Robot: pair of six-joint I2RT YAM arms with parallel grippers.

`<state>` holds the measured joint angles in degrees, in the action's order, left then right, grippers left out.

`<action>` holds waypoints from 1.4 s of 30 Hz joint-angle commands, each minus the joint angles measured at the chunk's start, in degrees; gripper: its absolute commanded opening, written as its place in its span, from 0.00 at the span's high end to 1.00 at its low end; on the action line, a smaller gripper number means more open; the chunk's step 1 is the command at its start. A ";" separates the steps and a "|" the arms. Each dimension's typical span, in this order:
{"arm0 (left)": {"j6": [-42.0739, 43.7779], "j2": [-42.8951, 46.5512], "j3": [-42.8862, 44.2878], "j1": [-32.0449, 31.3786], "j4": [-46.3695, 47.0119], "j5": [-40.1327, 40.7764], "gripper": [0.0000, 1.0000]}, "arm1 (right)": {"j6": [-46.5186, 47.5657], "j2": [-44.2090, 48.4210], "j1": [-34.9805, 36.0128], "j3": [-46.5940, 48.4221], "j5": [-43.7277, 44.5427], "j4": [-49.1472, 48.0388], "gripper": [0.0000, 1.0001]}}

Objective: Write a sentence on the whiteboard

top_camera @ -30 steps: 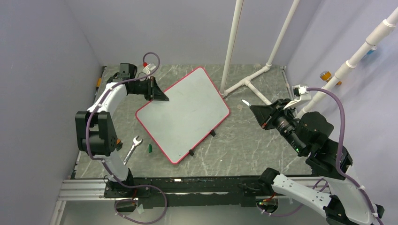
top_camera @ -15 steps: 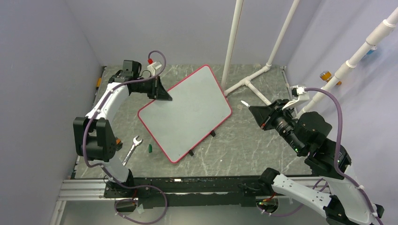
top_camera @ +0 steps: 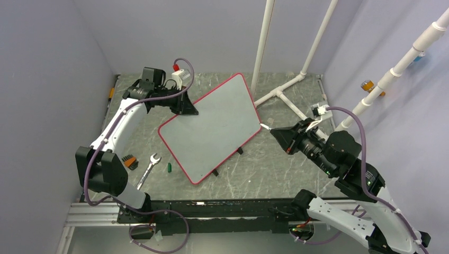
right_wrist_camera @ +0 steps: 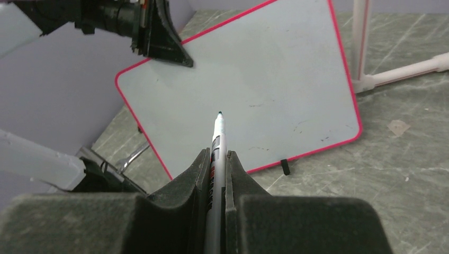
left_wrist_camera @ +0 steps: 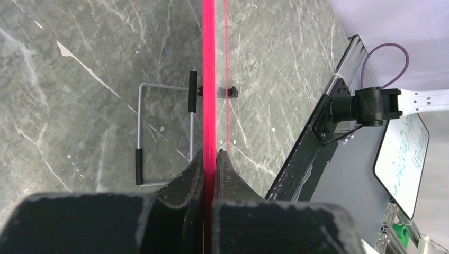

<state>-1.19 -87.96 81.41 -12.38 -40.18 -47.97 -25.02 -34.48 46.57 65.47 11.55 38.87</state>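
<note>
Board (top_camera: pixel 214 129): mid-bench (top_camera: pixel 275 164), tilted up, blank.
Left jaws: clamped on its far-left rim.
Right jaws: closed around marker (right_wrist_camera: pixel 217 132), tip near the board's right edge.
Risk: pen pressure could likely pivot the board in that one-corner grip.
Room: pipes (top_camera: pixel 280 95) crowd the right; wrench (top_camera: pixel 148 169) lies left.

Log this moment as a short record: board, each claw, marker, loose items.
board: tilted, held by its red rim; face blank apart from faint smudges
left claw: shut on the board's rim near its far left corner
right claw: shut on marker, aimed at the board
marker: uncapped, tip near the board's right edge, contact unclear
loose items: wrench and green cap on the table left of the board
</note>
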 commanded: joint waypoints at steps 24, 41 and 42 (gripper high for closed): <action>2.08 5.80 -5.02 -2.59 6.28 9.76 1.00 | 10.36 -11.07 0.21 -12.70 -29.48 -29.98 1.00; 1.60 6.14 -5.78 -2.56 6.77 10.81 1.00 | 13.86 -30.98 8.56 -7.51 -33.50 -43.81 1.00; 1.66 6.12 -5.81 -2.60 6.76 10.68 1.00 | 13.65 -32.23 8.64 -7.16 -33.46 -44.92 1.00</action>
<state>-5.26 -82.39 77.06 -14.20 -36.21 -42.57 -12.25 -63.90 54.57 54.48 -21.21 2.66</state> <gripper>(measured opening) 0.066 0.123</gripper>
